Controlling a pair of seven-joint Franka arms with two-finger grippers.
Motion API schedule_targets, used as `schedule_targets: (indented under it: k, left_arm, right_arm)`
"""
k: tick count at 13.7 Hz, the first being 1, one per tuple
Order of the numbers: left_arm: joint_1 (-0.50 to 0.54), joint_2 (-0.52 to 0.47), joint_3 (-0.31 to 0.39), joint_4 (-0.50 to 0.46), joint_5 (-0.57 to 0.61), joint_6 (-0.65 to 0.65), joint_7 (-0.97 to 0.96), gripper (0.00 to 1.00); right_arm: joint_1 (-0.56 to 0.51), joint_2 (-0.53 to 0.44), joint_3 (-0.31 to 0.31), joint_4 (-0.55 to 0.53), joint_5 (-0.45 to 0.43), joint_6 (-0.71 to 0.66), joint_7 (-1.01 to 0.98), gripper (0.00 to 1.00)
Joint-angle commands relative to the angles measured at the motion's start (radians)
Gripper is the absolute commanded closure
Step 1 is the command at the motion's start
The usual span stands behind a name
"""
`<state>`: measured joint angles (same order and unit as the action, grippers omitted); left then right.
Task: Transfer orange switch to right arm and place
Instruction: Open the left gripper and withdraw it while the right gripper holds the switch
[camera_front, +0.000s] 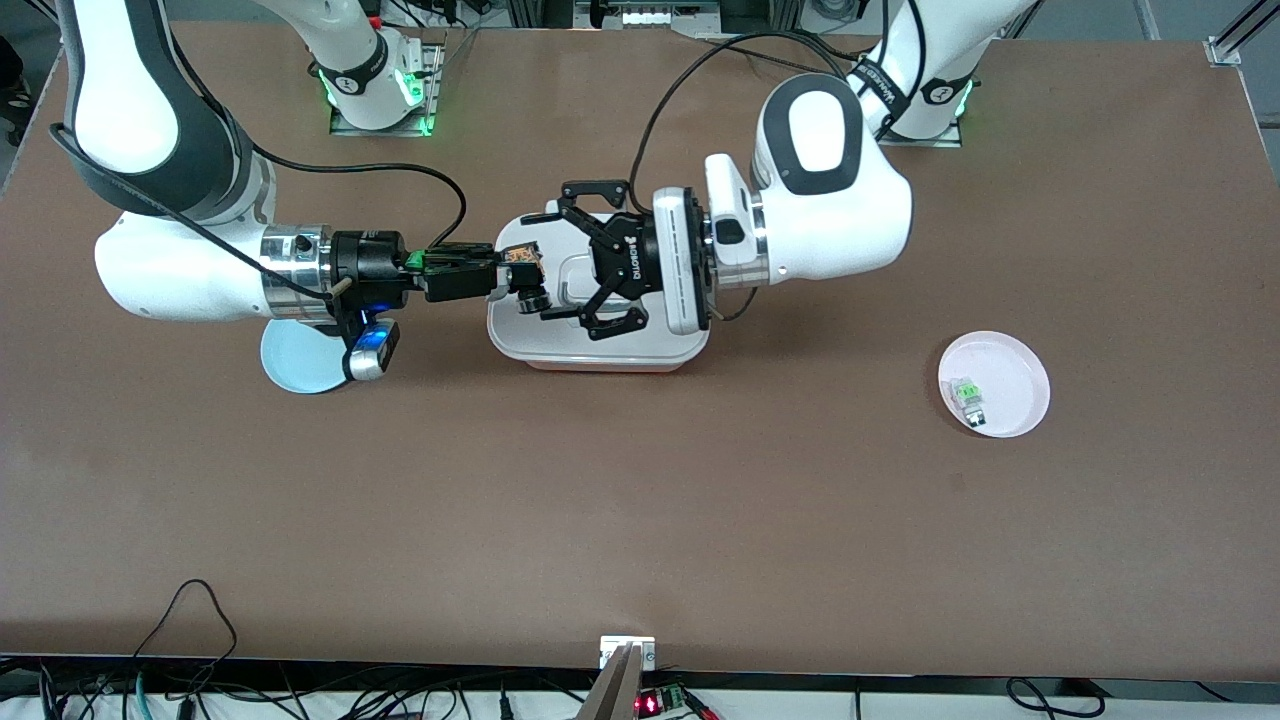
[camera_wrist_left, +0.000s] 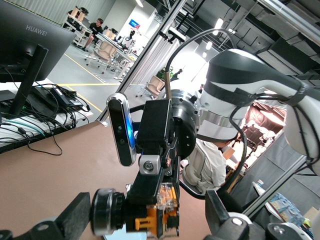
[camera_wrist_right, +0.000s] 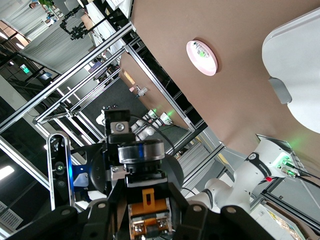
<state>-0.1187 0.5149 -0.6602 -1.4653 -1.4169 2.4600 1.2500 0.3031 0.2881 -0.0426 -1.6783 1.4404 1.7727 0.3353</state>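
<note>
The orange switch is a tiny black and orange block held in the air between the two grippers. My right gripper, slim and black on a silver wrist, is shut on it. In the left wrist view the switch sits clamped in that black gripper. My left gripper, the ROBOTIQ linkage one, faces it with its jaws spread wide to either side and not touching it; its pads stand far apart. The right wrist view shows the switch between my right gripper's fingers. Both hands hang over the white lidded box.
A light blue plate lies under the right arm's wrist. A pale pink plate toward the left arm's end holds a clear-grey, green-topped component; that plate also shows in the right wrist view. Cables hang at the table's near edge.
</note>
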Motion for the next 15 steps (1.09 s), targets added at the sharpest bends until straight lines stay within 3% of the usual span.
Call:
schedule_targets:
  k: [1, 3, 6, 12, 15]
  left_arm:
    - [0.074, -0.062, 0.005, -0.069, 0.016, -0.108, 0.011, 0.0]
    - [0.147, -0.061, 0.007, -0.069, 0.129, -0.237, -0.016, 0.0]
    - [0.241, -0.061, 0.004, -0.043, 0.453, -0.485, -0.218, 0.0]
    - [0.336, -0.062, 0.008, 0.029, 0.786, -0.823, -0.507, 0.0]
    - [0.375, -0.067, 0.01, 0.072, 0.957, -0.914, -0.686, 0.0]
  right_arm:
    - [0.004, -0.023, -0.017, -0.027, -0.026, -0.001, -0.024, 0.71]
    - [0.004, -0.032, -0.019, -0.037, -0.053, 0.002, -0.025, 0.71]
    - [0.004, -0.043, -0.026, -0.063, -0.177, 0.002, -0.064, 0.71]
    - [0.001, -0.046, -0.046, -0.096, -0.521, 0.011, -0.156, 0.71]
    - [-0.001, -0.046, -0.046, -0.1, -0.703, 0.014, -0.189, 0.71]
